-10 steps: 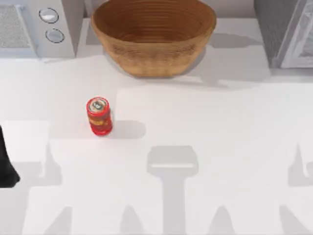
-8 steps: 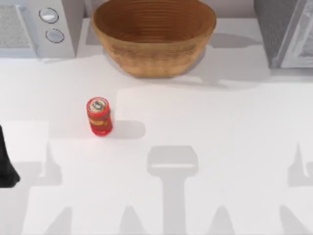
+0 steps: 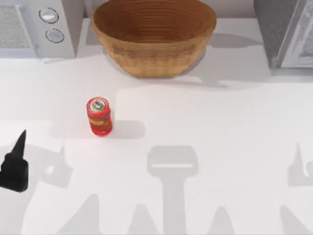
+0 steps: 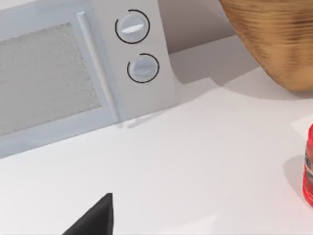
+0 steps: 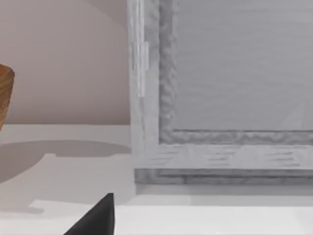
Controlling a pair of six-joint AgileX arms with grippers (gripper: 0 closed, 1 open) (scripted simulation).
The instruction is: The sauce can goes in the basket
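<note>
Reaching for the sauce can (image 3: 99, 116) is the tricky part, so you should go slow. Your left gripper (image 3: 14, 166) sits low at the left edge of the table, and the can stands upright up ahead of it and off to its right side, well apart. The can is small and tall. If you come in from the side too fast, a finger could bump it and tip it over, and then it may roll away. If you come down off to one side, you could pinch only its edge and it may slip out.

I can see one dark fingertip (image 4: 95, 219) from the left wrist view. It holds nothing and touches nothing, but I cannot tell how wide the fingers are.

Farther off, past the can, sits the big basket (image 3: 153, 36) at the back of the table. Its wall is high, so a can carried too low could knock the rim. A grey microwave (image 3: 34, 27) stands beside the basket
</note>
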